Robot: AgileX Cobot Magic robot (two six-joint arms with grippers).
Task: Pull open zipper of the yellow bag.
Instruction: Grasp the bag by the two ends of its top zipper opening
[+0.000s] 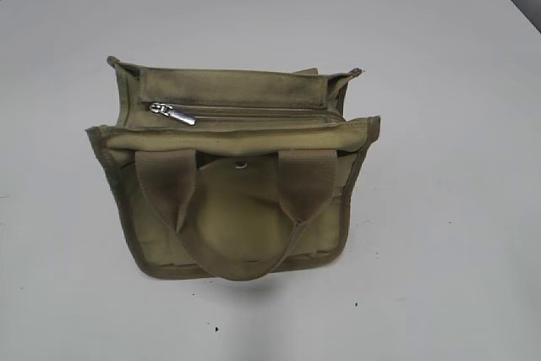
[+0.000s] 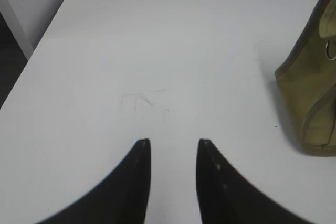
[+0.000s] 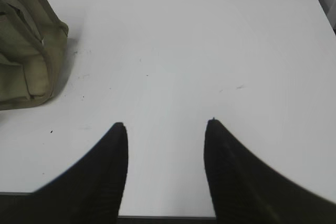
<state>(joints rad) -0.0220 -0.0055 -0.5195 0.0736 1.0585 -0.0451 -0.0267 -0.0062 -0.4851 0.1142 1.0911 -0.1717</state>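
The yellow bag (image 1: 232, 171) stands upright in the middle of the white table, its front flap and two webbing handles facing me. Along its top runs the zipper (image 1: 249, 112), with the silver pull tab (image 1: 172, 113) at the left end. Neither arm shows in the exterior view. In the left wrist view my left gripper (image 2: 173, 141) hovers open over bare table, with the bag's side (image 2: 310, 85) at the right edge. My right gripper (image 3: 167, 123) is open and empty in its wrist view, near the table's front edge; the bag's corner (image 3: 26, 51) lies at upper left.
The white table (image 1: 439, 234) stretches around the bag on all sides. Its left edge (image 2: 31, 61) and dark floor show in the left wrist view. Its near edge (image 3: 163, 216) runs just below the right fingers.
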